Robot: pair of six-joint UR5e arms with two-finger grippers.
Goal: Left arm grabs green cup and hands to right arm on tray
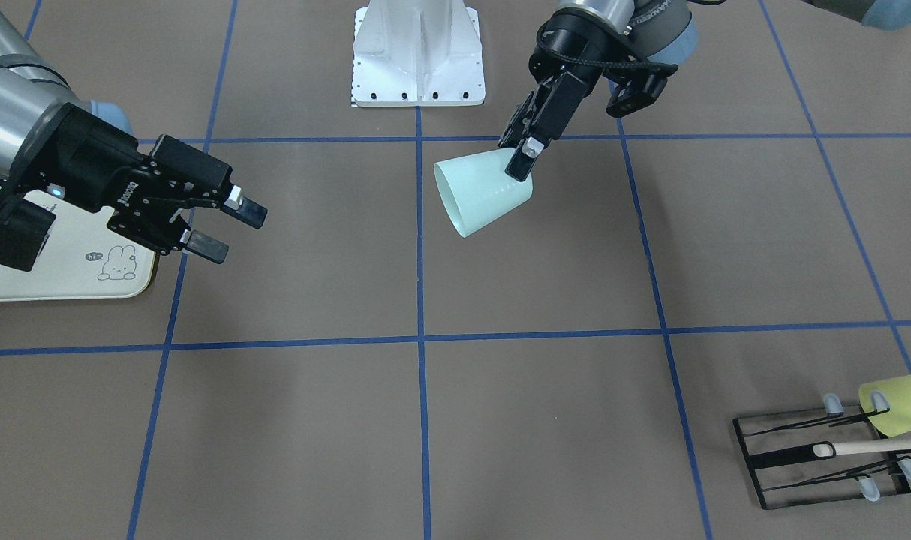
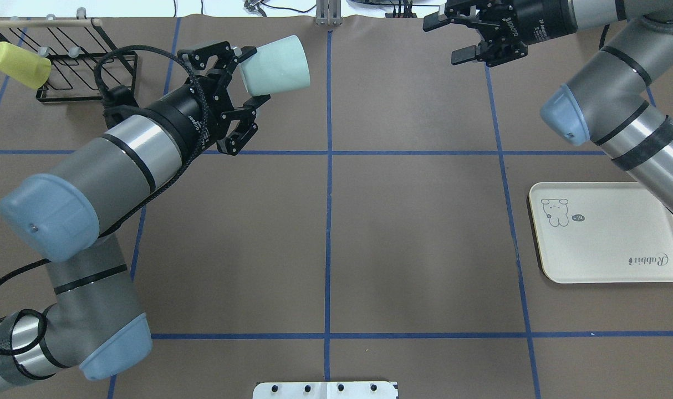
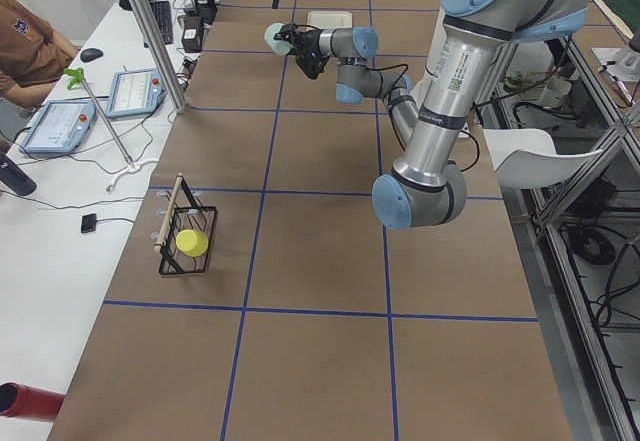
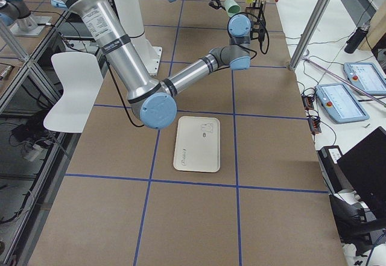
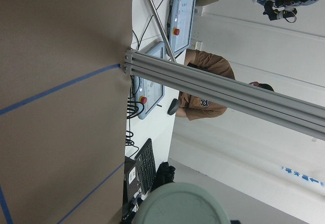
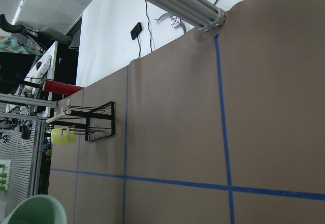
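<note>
Over the far half of the table, seen from behind the robot's shoulders, the left gripper [image 2: 250,77] is pinched on the base end of the green cup [image 2: 275,65]. It holds the cup in the air, tipped onto its side, with the open mouth turned toward the right arm's side. Taking the middle crossing of blue tape as the dial's centre, the cup sits at about eleven o'clock. The right gripper [image 2: 447,39] is between one and two o'clock, raised off the table, its long fingers spread wide with nothing between them. The two grippers are well apart.

The tray [image 2: 608,249] lies flat between three and four o'clock with nothing on it. At ten o'clock the yellow-green cup [image 2: 19,65] hangs on the black wire rack [image 2: 70,72], untouched.

By my reckoning the grab is done and the carry is part-way along. What is left is closing the gap, the right fingers shutting on the cup, the left letting go, and the cup going down on the tray.
</note>
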